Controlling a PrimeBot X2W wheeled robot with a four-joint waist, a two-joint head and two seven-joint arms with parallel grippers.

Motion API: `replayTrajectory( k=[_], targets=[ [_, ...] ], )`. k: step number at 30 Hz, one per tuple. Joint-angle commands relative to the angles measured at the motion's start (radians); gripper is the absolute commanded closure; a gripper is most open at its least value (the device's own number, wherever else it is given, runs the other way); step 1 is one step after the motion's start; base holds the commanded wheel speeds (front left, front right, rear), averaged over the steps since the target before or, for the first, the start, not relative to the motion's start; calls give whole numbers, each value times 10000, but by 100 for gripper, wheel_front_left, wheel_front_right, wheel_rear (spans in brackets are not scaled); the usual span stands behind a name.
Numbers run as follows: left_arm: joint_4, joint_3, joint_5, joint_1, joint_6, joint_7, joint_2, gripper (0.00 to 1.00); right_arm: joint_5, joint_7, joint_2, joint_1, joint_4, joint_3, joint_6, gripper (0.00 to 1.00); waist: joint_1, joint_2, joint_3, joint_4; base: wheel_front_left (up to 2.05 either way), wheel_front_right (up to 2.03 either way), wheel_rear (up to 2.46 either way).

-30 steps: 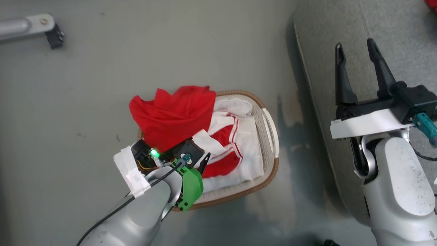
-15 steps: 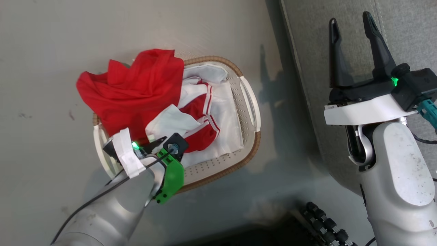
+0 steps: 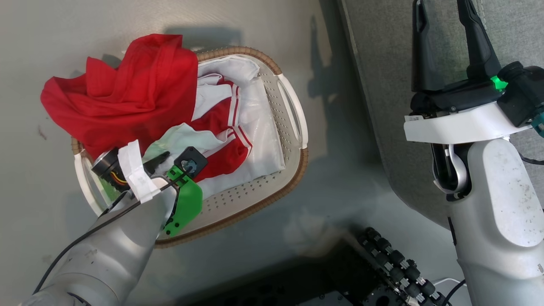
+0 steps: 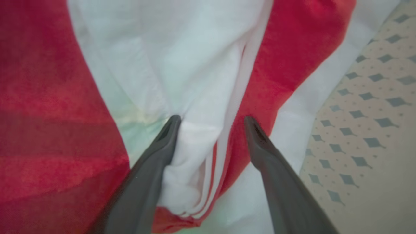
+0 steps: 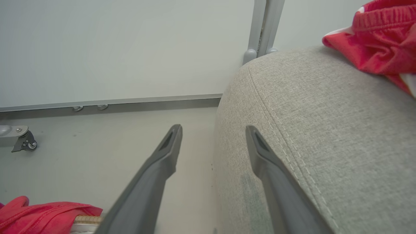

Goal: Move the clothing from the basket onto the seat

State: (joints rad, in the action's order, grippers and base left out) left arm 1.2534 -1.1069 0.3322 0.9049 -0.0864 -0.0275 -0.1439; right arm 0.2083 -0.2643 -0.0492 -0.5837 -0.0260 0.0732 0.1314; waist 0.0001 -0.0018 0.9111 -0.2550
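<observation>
Left gripper point(image 4: 212, 120): my jaws stand wide apart, fingertips pressed into the clothing point(image 4: 286, 65), with a white fold lying loose between them. The basket point(image 4: 373, 97) wall is just to their right. Right gripper point(image 5: 213, 130): spread wide and empty. The seat point(image 5: 325, 130) edge is just ahead, with a red garment point(image 5: 380, 42) on it beyond.

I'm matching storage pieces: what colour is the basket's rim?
Woven brown, around the cream basket; clearest in the head view.
</observation>
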Motion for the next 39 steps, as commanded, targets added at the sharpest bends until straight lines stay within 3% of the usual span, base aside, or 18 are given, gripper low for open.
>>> replayTrajectory(
  k=[1, 2, 3, 4, 5, 6, 15, 25, 33, 39],
  targets=[
    [52, 6, 67, 160, 60, 40, -85, 0, 70, -2, -24, -79, 52, 4, -14, 0, -1, 18, 97, -98, 0, 0, 0],
    [73, 31, 118, 138, 68, 65, -69, 0, 96, -2, -24, -82, 54, 5, -14, 0, -1, 18, 106, -111, 0, 0, 0],
    [93, 76, 178, 107, 60, 57, -45, 9, 118, -2, -23, -82, 54, 7, -14, 0, -1, 18, 112, -127, 0, 0, 0],
    [110, 131, 235, 80, 75, 38, -29, 49, 136, -2, -24, -78, 51, 4, -14, 0, -1, 18, 114, -141, 0, 0, 0],
    [125, 148, 261, 64, 87, 20, -22, 62, 139, -2, -23, -73, 43, 1, -14, 0, -1, 18, 112, -151, 0, 0, 0],
    [133, 153, 289, 56, 118, -50, -11, 100, 138, -2, -23, -68, 26, -7, -14, 0, -1, 18, 104, -160, 0, 0, 0],
    [104, 239, 579, -131, 77, -810, 176, 100, -1, -2, -24, 93, -181, -77, -14, 0, -1, 18, -320, 3, 0, 0, 0],
    [-443, 716, 1375, -838, -182, -2104, 587, 100, -358, -3, -26, 552, -617, -100, -14, 0, -1, 18, -1804, 497, 0, 0, 0],
    [-1891, 1064, 1575, -1425, -248, -2379, 502, 100, -800, -2, -29, 1327, -1045, -310, -14, 0, -1, 18, -3555, 983, 0, 0, 0],
    [-4129, 1785, 1473, -2121, 44, -2379, -140, 100, -1099, -2, -30, 2088, -1397, -515, -14, 0, -1, 18, -5067, 1303, 0, 0, 0]
  ],
)
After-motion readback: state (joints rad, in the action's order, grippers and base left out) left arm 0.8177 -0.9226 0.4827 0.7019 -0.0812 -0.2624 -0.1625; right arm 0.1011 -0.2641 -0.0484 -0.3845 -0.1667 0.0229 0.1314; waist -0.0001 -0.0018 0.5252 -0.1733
